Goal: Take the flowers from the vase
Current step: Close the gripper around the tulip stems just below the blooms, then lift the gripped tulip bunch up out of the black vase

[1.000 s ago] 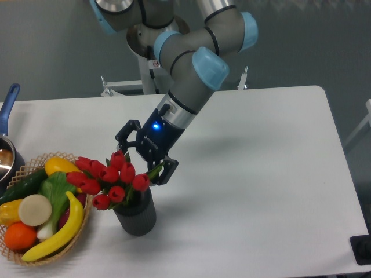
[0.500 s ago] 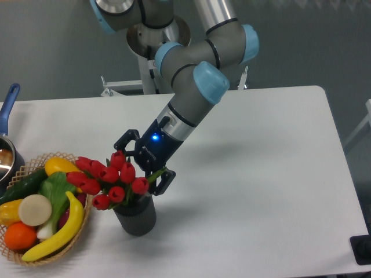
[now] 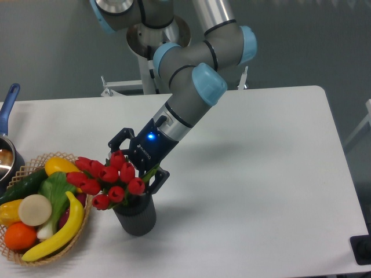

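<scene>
- We saw the gripper (image 3: 137, 160) spread wide, its fingers straddling the flowers (image 3: 110, 178).
- Flowers sat in the vase (image 3: 135, 215); basket (image 3: 26, 168) at 9 o'clock.

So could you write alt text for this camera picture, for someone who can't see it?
A robot arm's open gripper reaches down around a bunch of red tulips standing in a dark ribbed vase on a white table. At the left sits a wicker basket of fruit and vegetables, with a blue-handled pot at the edge.
</scene>
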Controlling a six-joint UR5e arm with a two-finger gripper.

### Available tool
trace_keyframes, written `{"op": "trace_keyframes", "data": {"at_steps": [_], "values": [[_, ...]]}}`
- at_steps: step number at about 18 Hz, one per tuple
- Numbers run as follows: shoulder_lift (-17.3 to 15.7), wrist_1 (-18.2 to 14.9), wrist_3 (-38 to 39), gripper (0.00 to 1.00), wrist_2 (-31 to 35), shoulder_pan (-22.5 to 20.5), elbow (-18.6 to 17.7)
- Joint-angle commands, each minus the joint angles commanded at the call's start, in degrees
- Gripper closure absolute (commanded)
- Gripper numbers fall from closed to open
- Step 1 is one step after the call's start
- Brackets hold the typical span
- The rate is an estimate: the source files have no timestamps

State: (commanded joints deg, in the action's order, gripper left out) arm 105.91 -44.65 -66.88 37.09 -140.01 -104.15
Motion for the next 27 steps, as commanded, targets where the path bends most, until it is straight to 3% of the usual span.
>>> {"op": "trace_keyframes", "data": {"at_steps": [4,8,17,21,27], "values": [[0.0,0.0,0.3,0.48,0.0,-0.1,0.2],[0.0,0.0,0.4,0.53,0.0,-0.5,0.5],[-0.5,0.0,1.6,0.53,-0.1,-1.0,1.1],[-2.7,-0.1,6.7,0.53,0.1,-1.1,2.3],[-5.7,-0.8,7.0,0.53,0.9,-4.3,4.6]]}}
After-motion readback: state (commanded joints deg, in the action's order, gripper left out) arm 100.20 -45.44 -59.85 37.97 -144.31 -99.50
